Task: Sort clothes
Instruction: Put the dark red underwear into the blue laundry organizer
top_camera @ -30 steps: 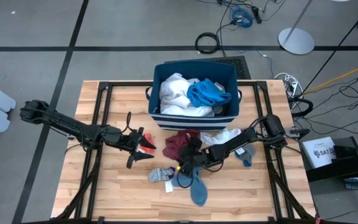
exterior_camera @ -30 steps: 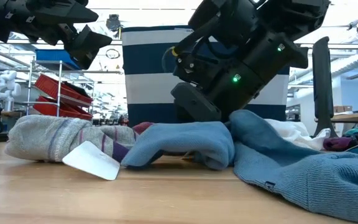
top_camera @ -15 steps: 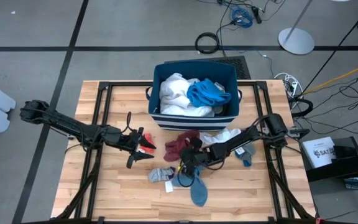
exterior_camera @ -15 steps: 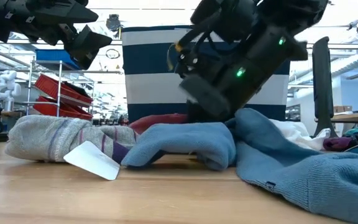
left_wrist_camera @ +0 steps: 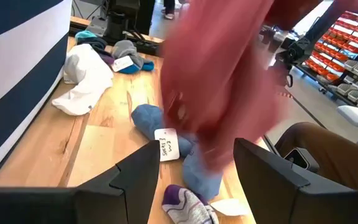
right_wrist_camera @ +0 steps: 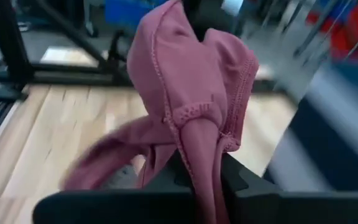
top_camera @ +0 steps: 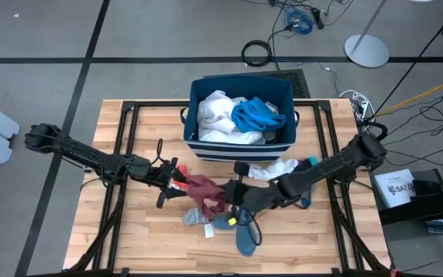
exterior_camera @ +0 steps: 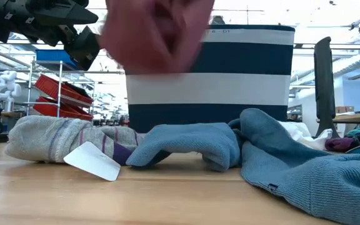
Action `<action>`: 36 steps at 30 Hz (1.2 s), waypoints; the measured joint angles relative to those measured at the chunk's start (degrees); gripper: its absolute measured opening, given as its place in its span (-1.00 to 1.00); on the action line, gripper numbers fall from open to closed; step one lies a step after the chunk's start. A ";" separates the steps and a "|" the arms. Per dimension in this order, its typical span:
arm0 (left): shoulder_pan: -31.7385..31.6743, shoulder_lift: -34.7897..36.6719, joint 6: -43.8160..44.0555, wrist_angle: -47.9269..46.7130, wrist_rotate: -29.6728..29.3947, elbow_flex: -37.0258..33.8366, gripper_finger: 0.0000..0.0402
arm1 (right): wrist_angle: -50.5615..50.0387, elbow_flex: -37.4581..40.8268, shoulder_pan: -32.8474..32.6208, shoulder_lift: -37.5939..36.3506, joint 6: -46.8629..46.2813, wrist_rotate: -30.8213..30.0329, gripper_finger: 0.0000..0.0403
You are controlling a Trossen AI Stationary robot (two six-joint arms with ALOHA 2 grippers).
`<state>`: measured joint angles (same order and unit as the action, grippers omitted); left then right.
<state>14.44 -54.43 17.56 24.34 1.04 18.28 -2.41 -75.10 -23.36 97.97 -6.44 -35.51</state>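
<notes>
The wooden tabletop [top_camera: 144, 231] carries everything, with the navy bin [top_camera: 241, 115] striped in white standing at its far middle. Inside the bin lie a large white garment [top_camera: 215, 119] and a bright blue one [top_camera: 258, 115].

Just in front of the bin, on the wood, a smaller white piece [top_camera: 274, 168] is spread out, and near it toward the right edge sits a small teal sock [top_camera: 306, 192].

My right end effector [top_camera: 231, 198] reaches across the middle of the tabletop and is clamped together on the maroon piece [top_camera: 204, 191], which hangs lifted off the wood; in my right wrist view the maroon cloth drapes between my fingers [right_wrist_camera: 241, 180], bunched and folded over itself.

My left end effector [top_camera: 177, 181] hovers above the left half of the tabletop with its fingers apart, holding nothing, and the maroon piece hangs just beside it. A small orange-red scrap [top_camera: 181, 183] shows right at its tip; I cannot tell whether it touches.

Below the lifted cloth lie the socks: a blue sock [exterior_camera: 186, 144] bunched next to another blue sock [exterior_camera: 305, 169] stretching toward the front edge, and a grey sock [exterior_camera: 55, 139] with purple stripes, a white tag [exterior_camera: 92, 161] leaning against it.
</notes>
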 joint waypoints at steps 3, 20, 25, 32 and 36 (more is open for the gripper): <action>0.00 0.02 0.00 0.03 0.00 0.00 0.07 | -0.70 -4.68 -0.93 -1.38 7.47 -2.62 -0.98; 0.00 0.02 0.13 0.17 0.02 0.00 0.07 | -16.75 -31.03 10.46 -2.84 24.68 -5.82 -0.98; 0.00 0.01 0.13 0.17 0.02 0.00 0.07 | -25.86 -35.21 17.95 -2.85 18.14 1.27 -0.98; 0.00 0.00 0.12 0.20 0.02 0.00 0.07 | -31.04 -35.27 27.77 -2.36 13.28 8.82 -0.98; 0.00 0.00 0.11 0.18 0.02 0.00 0.07 | -38.08 -35.20 31.96 -2.01 10.98 8.91 -0.98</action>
<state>14.44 -54.43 17.67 24.52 1.06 18.28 -40.49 -110.30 8.61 95.96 4.54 -26.60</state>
